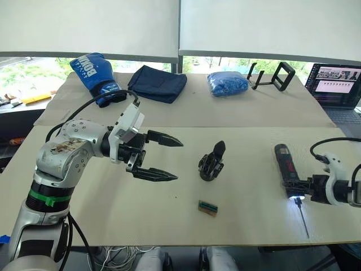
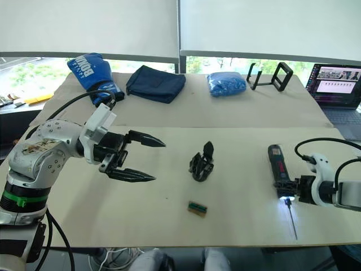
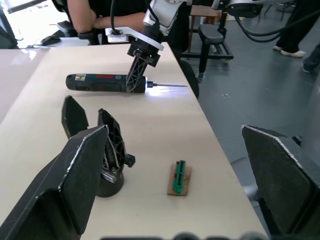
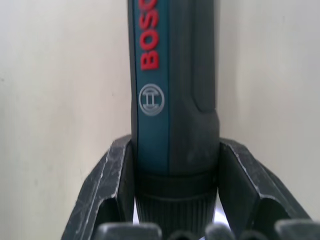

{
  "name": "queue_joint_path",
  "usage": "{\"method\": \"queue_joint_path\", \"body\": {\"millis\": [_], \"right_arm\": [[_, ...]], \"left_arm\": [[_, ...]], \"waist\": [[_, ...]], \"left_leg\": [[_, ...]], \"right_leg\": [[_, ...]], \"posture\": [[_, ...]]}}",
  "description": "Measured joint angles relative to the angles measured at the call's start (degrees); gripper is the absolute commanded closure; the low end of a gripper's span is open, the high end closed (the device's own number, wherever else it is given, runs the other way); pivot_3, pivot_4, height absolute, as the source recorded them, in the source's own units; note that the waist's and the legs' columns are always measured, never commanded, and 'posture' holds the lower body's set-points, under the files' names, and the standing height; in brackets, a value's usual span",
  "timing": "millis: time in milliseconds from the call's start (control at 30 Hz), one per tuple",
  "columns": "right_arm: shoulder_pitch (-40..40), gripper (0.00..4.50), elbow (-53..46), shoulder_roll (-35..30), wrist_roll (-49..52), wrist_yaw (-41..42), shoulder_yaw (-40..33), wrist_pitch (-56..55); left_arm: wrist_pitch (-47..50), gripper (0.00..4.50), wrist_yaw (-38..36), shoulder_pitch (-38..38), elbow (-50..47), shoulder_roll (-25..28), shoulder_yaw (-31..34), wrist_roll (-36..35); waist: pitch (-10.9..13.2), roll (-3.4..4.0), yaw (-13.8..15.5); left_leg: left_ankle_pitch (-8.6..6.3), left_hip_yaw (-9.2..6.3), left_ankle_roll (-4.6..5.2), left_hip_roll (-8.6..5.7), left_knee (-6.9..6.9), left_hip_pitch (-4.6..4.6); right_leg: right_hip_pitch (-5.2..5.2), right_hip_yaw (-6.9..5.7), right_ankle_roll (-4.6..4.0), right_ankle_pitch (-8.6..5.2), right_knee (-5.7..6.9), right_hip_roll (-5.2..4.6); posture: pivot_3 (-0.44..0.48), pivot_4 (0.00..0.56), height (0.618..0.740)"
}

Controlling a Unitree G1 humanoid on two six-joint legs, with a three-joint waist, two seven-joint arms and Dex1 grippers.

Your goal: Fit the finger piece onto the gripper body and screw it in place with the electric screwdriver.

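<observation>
Black electric screwdriver (image 1: 285, 164) lies seemingly clamped in right claw (image 1: 298, 186).

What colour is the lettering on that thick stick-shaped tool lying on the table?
Red, on the dark teal-and-black cylindrical electric screwdriver; clearest in the right wrist view.

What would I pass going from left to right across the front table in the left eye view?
Left gripper, open → gripper body → small green-and-tan block just nearer the table's front edge → electric screwdriver, its tip light on, with the right gripper closed around it.
</observation>
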Motion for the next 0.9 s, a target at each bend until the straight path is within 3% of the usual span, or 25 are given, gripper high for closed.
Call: {"method": "queue_joint_path", "body": {"millis": [133, 167, 267, 367, 433, 467, 533, 700, 900], "right_arm": [[3.21, 0.21, -0.92, -1.46, -4.73, 6.94, -1.06, -1.6], [5.64, 0.05, -2.37, -1.97, -5.77, 8.47, -2.64, -2.18], [13.41, 0.05, -8.16, -2.43, -6.59, 11.95, -12.67, -2.38], [18.55, 0.05, -15.61, -2.65, -4.55, 17.31, -29.11, 0.96], [24.17, 0.05, -20.06, -3.45, -6.31, 23.85, -37.94, 0.15], [30.32, 0.05, -22.31, -3.61, -10.39, 30.88, -43.46, -4.22], [36.0, 0.05, -22.42, -3.47, -15.88, 39.13, -48.34, -10.14], [41.2, 0.05, -11.47, -3.51, -28.7, 53.11, -53.84, -27.76], [39.66, 0.05, -4.59, -3.44, -34.91, 58.19, -53.5, -39.7]], "left_arm": [[0.11, 0.0, 0.45, 0.01, -0.22, 0.05, 0.01, -0.61], [0.16, 0.0, 0.62, -0.03, -0.35, 0.02, -0.03, -0.66], [0.41, 0.0, 0.85, 0.02, -0.55, 0.72, 0.09, -0.85], [1.22, 0.0, 0.32, 0.05, -0.58, 2.26, 0.25, -1.38], [1.41, 0.0, -1.15, 0.5, -0.4, 4.64, 0.44, -1.71], [1.48, 0.0, -3.14, 0.61, 0.24, 6.75, 0.39, -1.8], [1.59, 0.0, -5.36, 0.95, 1.73, 9.35, 0.84, -1.79], [2.98, 0.0, -8.5, 1.12, 5.35, 13.13, 1.95, -2.16], [2.41, 0.0, -9.58, 3.02, 6.61, 12.45, 1.81, -1.67]], "waist": [[0.0, 0.01, 0.58], [0.0, 0.02, 0.69], [0.04, 0.1, 0.85], [0.07, 0.24, 0.52], [0.07, 0.23, 0.51], [0.08, 0.21, 0.55], [0.08, 0.19, 0.54], [0.12, 0.12, 0.46], [0.13, 0.15, 0.33]], "left_leg": [[0.0, -0.04, 0.0, 0.0, -0.01, 0.0], [0.0, -0.05, 0.0, 0.0, -0.01, -0.02], [0.0, -0.04, 0.0, -0.01, -0.01, -0.02], [0.0, -0.03, -0.02, 0.02, -0.02, 0.1], [0.02, -0.09, -0.07, 0.04, -0.07, 0.11], [0.01, -0.09, -0.09, 0.06, -0.1, 0.09], [-0.01, -0.1, -0.1, 0.04, -0.12, 0.18], [-0.05, -0.08, -0.01, -0.11, -0.07, 0.22], [-0.02, -0.07, -0.06, -0.09, -0.08, 0.31]], "right_leg": [[0.02, -0.02, -0.02, 0.01, 0.01, -0.03], [0.02, -0.03, -0.03, 0.01, 0.01, -0.04], [0.0, -0.03, -0.01, 0.01, 0.04, -0.04], [0.05, -0.02, 0.2, -0.11, 0.07, 0.02], [0.07, 0.01, 0.23, -0.14, 0.03, 0.07], [0.08, 0.01, 0.26, -0.16, -0.02, 0.12], [0.14, -0.01, 0.27, -0.16, -0.05, 0.15], [0.15, 0.02, 0.28, -0.16, -0.05, -0.01], [0.15, 0.12, 0.24, -0.19, 0.08, -0.02]], "posture": [[0.0, 0.15, 0.74], [0.0, 0.15, 0.74], [0.0, 0.15, 0.74], [0.0, 0.15, 0.74], [0.0, 0.15, 0.74], [0.0, 0.15, 0.74], [0.0, 0.15, 0.74], [0.0, 0.15, 0.74], [0.0, 0.15, 0.74]]}}
